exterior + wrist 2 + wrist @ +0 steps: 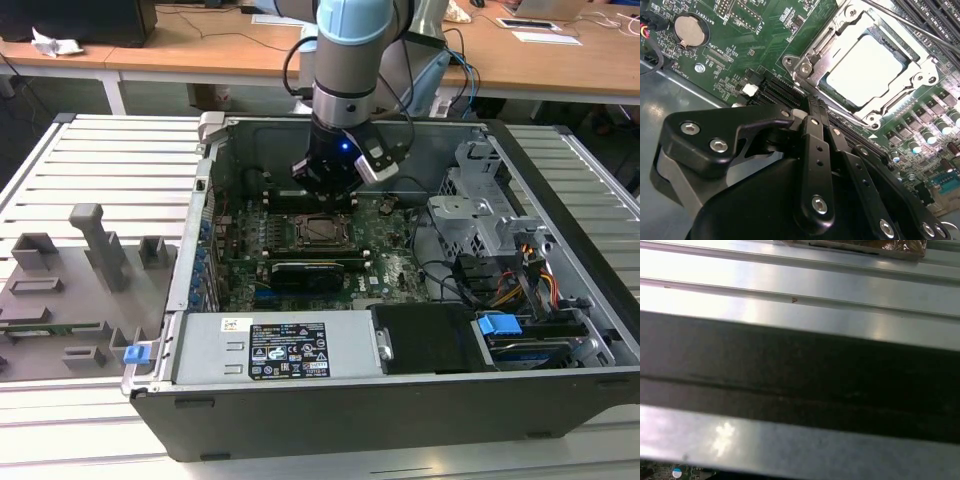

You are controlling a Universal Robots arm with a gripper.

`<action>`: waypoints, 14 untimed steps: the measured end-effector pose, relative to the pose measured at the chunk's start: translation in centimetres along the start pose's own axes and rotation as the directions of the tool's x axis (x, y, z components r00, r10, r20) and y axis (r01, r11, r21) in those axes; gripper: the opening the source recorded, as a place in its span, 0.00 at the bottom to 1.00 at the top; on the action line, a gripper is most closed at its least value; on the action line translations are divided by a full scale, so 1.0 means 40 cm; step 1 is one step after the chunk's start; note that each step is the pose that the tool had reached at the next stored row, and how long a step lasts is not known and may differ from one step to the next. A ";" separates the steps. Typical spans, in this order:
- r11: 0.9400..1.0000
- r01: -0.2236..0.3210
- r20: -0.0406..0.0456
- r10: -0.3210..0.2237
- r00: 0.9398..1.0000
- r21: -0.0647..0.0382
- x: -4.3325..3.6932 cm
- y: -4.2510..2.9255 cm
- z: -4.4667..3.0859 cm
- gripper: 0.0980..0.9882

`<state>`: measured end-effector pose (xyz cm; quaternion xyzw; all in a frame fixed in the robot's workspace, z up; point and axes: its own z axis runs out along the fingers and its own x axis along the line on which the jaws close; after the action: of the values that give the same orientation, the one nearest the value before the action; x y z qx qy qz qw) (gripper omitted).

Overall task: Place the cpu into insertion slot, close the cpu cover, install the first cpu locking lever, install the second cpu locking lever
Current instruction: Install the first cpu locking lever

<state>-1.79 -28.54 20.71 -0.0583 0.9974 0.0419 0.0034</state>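
The cpu [865, 70] lies flat in its socket on the green motherboard, its pale metal face showing through the window of the cpu cover [832, 47]. The silver cover lies down over it. A thin locking lever [910, 25] runs along the socket's far side. In the exterior view my gripper [326, 192] hangs inside the open computer case, just behind the socket [322, 230]. In the second wrist view my black gripper [812, 107] is shut, its tips at the socket's near corner with nothing seen between them.
A long black expansion card [318, 268] sits just in front of the socket. The power supply [270, 350], drive cage [490, 210] and loose cables [520, 280] crowd the case. A grey fixture tray [70, 290] lies on the exterior view's left. A coin battery [690, 29] sits on the board.
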 end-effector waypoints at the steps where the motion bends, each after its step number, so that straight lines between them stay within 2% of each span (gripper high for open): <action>1: 1.000 0.000 0.000 0.000 1.000 0.001 0.000 0.000 0.001 0.01; 7: 1.000 0.000 -0.001 0.000 1.000 0.009 -0.002 -0.001 0.007 0.01; 14: 1.000 0.000 -0.001 0.000 1.000 0.010 -0.004 -0.001 0.012 0.01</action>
<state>-1.65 -28.51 20.22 -0.0583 0.9976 0.0370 0.0032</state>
